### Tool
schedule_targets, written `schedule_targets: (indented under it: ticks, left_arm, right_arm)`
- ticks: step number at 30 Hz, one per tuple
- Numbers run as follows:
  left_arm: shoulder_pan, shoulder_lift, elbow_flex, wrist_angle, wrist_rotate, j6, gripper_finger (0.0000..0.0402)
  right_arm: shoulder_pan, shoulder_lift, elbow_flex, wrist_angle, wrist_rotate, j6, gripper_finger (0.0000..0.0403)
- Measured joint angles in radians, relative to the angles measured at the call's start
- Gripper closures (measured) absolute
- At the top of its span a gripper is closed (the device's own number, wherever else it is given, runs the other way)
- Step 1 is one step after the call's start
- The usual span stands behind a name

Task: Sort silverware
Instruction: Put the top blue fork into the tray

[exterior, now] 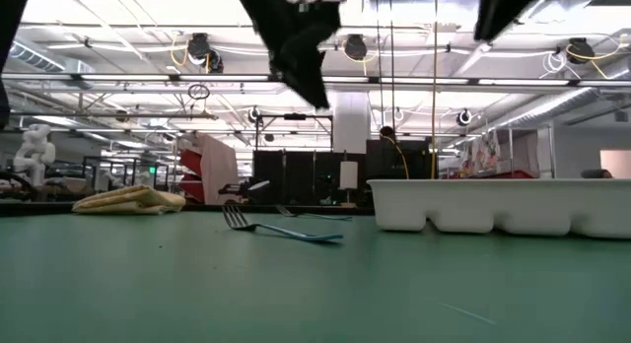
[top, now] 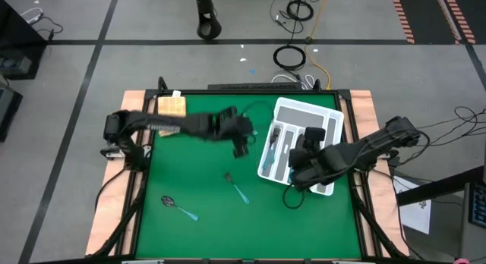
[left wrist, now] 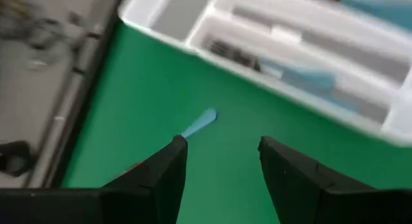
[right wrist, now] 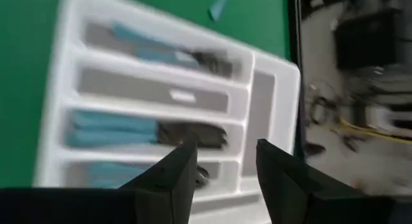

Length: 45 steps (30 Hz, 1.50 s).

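Seen from above, the open left gripper (top: pixel 241 146) hovers at centre, the open, empty right gripper (top: pixel 302 140) over the tray (top: pixel 332 114) holding cutlery; a fork (top: pixel 238 187) and spoon (top: pixel 178 207) lie lower left.

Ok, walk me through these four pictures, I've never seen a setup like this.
Two dark robot arms work at a green table, sorting cutlery. One picture looks straight down from above, one looks level across the tabletop, and two come from cameras on the arms' wrists. The left gripper hangs with jaws open and empty, over the mat near a loose teal-handled piece. The right gripper hangs over the white divided tray, jaws apart, holding nothing. On the mat lie a fork and a spoon, plus a folded yellow cloth. More cutlery already lies in the tray.
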Motion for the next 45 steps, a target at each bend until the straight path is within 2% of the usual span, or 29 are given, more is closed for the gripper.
schedule_targets:
  ticks: [4, 8, 11, 16, 27, 35, 39, 45]
  left_arm:
    - [0.172, 0.008, -0.001, 0.036, 0.315, 0.246, 0.0201]
    - [0.301, 0.041, 0.0, 0.077, 0.47, 0.453, 0.0201]
    - [0.351, 0.084, -0.001, 0.034, 0.547, 0.549, 0.0201]
    - [0.368, 0.182, -0.001, -0.044, 0.517, 0.721, 0.0201]
    - [0.38, 0.302, 0.009, 0.023, 0.423, 0.904, 0.0201]
    - [0.432, 0.392, 0.116, 0.019, 0.409, 0.927, 0.0201]
    - [0.44, 0.451, 0.175, -0.091, 0.442, 0.946, 0.0201]
    - [0.438, 0.439, 0.178, -0.106, 0.464, 0.968, 0.0203]
  right_arm:
    - [0.021, 0.0, 0.146, -0.001, -0.013, -0.002, 0.0254]
    - [0.038, 0.0, 0.242, 0.001, -0.012, 0.018, 0.0254]
    - [0.048, 0.0, 0.275, 0.0, -0.011, 0.066, 0.0254]
    - [0.065, 0.0, 0.282, -0.001, -0.012, 0.134, 0.0254]
    - [0.079, 0.0, 0.282, -0.001, -0.011, 0.206, 0.0254]
    - [0.078, 0.0, 0.282, 0.024, -0.01, 0.208, 0.0254]
    - [0.078, 0.0, 0.282, 0.038, -0.011, 0.224, 0.0254]
    - [0.078, 0.0, 0.282, 0.039, -0.011, 0.235, 0.0255]
